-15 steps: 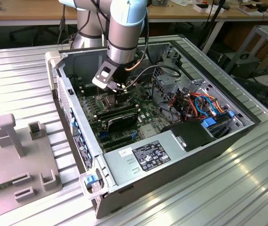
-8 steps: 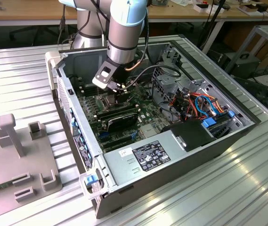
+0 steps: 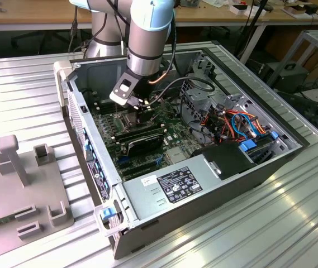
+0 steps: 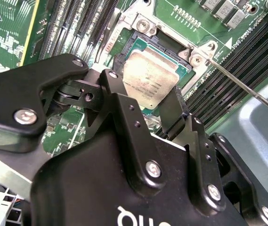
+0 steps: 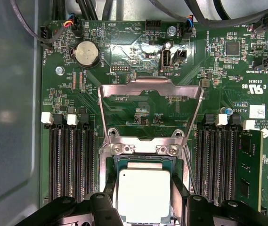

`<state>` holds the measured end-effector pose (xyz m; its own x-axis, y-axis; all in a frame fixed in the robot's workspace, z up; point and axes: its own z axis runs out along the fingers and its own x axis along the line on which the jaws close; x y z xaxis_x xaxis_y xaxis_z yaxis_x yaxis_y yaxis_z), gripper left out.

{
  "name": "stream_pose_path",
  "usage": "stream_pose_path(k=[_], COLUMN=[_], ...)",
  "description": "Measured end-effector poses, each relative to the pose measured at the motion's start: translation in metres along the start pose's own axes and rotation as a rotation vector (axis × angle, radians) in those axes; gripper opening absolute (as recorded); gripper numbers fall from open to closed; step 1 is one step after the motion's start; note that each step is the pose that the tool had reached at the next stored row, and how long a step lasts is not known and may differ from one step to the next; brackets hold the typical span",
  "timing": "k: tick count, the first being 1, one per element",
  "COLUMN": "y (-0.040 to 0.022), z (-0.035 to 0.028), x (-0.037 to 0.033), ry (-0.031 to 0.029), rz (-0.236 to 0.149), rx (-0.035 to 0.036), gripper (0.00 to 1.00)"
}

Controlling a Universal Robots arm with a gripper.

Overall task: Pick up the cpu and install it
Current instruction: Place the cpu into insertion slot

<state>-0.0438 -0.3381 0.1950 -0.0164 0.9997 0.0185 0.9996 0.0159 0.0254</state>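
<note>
From my remote seat the nearest thing is the gripper (image 4: 148, 96), its two black fingers (image 4: 118, 96) closed to a narrow gap against opposite edges of the cpu (image 4: 150, 77). In the first wrist view the cpu (image 5: 144, 194) lies face-up, silver lid showing, between those fingers (image 5: 178, 197), right over the dark socket (image 5: 143, 162) and square to it. I cannot tell whether it is fully seated or just above the contacts. Beyond it the hinged metal frame (image 5: 150, 88) stands swung open, with rows of memory slots (image 5: 70, 160) on both sides and a coin battery (image 5: 86, 53) farther along the green motherboard (image 5: 228, 80). In the exterior view the gripper (image 3: 142, 109) reaches down inside the open computer case (image 3: 147, 223), which lies on a ribbed metal table (image 3: 24, 95) near a grey fixture plate (image 3: 13, 195).
</note>
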Motion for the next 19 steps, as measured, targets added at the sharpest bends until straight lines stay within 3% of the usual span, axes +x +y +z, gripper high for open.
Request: stream_pose_path(k=[9, 10, 12, 19], y=[0.0001, 0.0001, 0.0001, 0.0004], z=[0.0007, 0.0007, 0.0002, -0.01], x=[0.0003, 0.0002, 0.0002, 0.0007], ry=[0.0011, 0.0008, 0.0007, 0.0001], rz=[0.0, 0.0, 0.0, 0.0], rx=[-0.0005, -0.0005, -0.0004, -0.0005], gripper=[0.55, 0.61, 0.61, 0.61])
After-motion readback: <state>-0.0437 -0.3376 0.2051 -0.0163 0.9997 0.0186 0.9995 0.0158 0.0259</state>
